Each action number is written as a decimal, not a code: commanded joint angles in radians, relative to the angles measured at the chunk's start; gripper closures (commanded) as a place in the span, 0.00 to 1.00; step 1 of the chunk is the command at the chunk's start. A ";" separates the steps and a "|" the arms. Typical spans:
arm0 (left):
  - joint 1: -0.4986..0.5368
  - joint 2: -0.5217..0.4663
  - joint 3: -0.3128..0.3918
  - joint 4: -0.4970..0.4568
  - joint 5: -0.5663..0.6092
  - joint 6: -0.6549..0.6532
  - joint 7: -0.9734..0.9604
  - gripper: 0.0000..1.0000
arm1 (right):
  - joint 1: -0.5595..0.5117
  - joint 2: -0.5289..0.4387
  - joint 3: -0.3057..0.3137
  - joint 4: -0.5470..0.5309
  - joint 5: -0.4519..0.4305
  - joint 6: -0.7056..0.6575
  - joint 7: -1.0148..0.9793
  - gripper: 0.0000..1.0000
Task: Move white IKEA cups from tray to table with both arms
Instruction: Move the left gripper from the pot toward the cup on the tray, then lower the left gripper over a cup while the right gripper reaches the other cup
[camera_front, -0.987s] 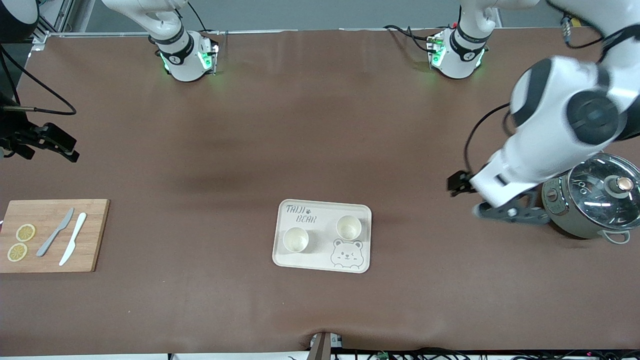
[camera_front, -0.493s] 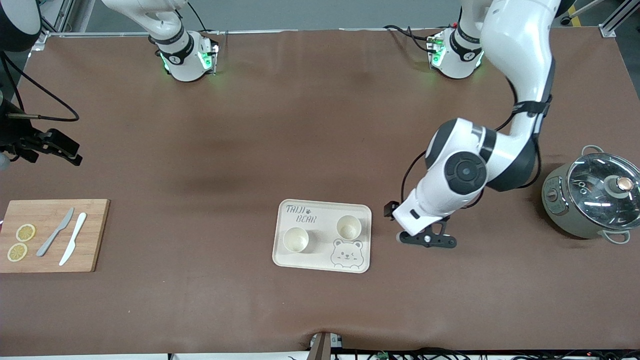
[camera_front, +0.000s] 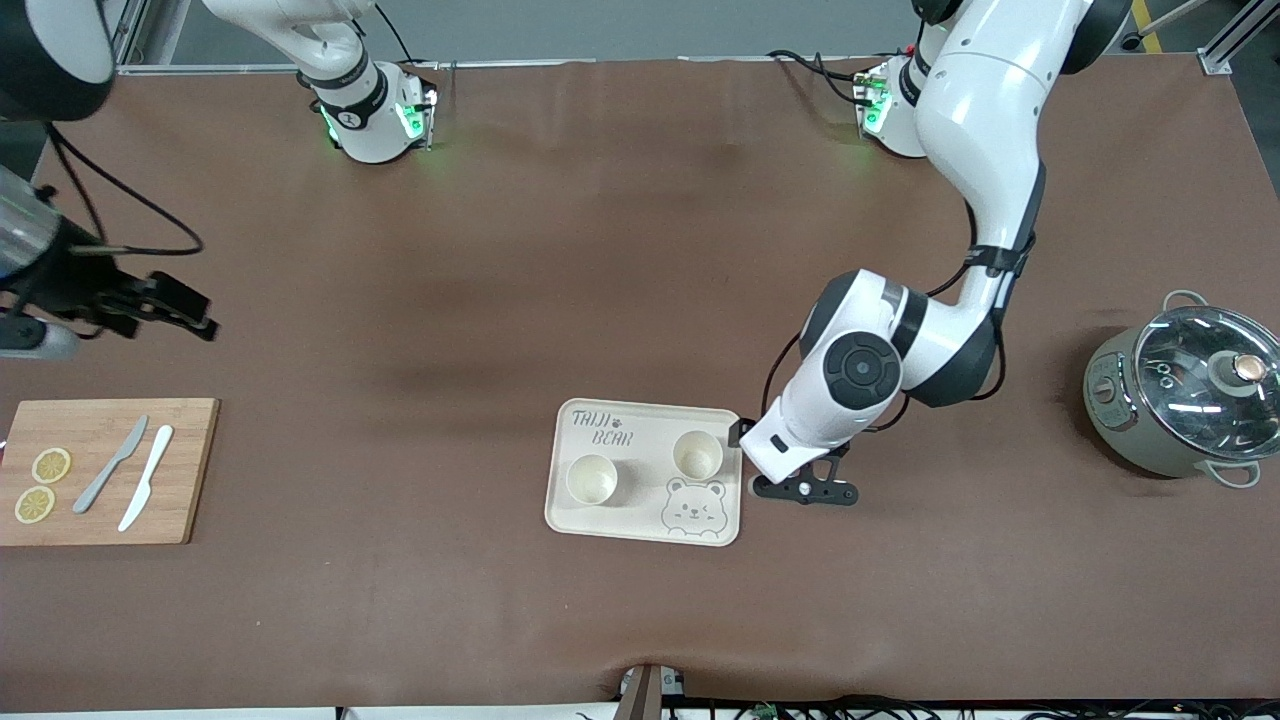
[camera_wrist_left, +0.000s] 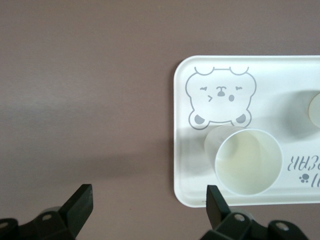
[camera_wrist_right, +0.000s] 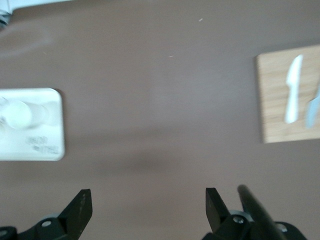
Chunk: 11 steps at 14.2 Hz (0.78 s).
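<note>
The left tool (camera_front: 800, 490) hangs open and empty right of frame centre, beside the tray (camera_front: 570, 505). Two white IKEA cups (camera_front: 697, 454) (camera_front: 591, 478) stand on that tray, lower centre. At the left edge, the right tool (camera_front: 190, 318) is open above the table (camera_front: 620, 250).

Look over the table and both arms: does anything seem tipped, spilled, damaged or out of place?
Nothing stands out. Both white IKEA cups stand upright on the tray. The left gripper hangs open beside the tray; the right gripper is open over bare table.
</note>
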 joint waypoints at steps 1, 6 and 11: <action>-0.022 0.027 0.013 0.031 -0.002 0.021 -0.018 0.00 | 0.122 0.192 -0.002 0.213 0.021 -0.015 0.201 0.00; -0.117 0.068 0.084 0.030 0.012 0.093 -0.081 0.00 | 0.290 0.423 -0.007 0.344 0.012 0.126 0.387 0.00; -0.190 0.108 0.168 0.031 0.007 0.176 -0.127 0.00 | 0.363 0.566 -0.010 0.355 -0.028 0.292 0.406 0.00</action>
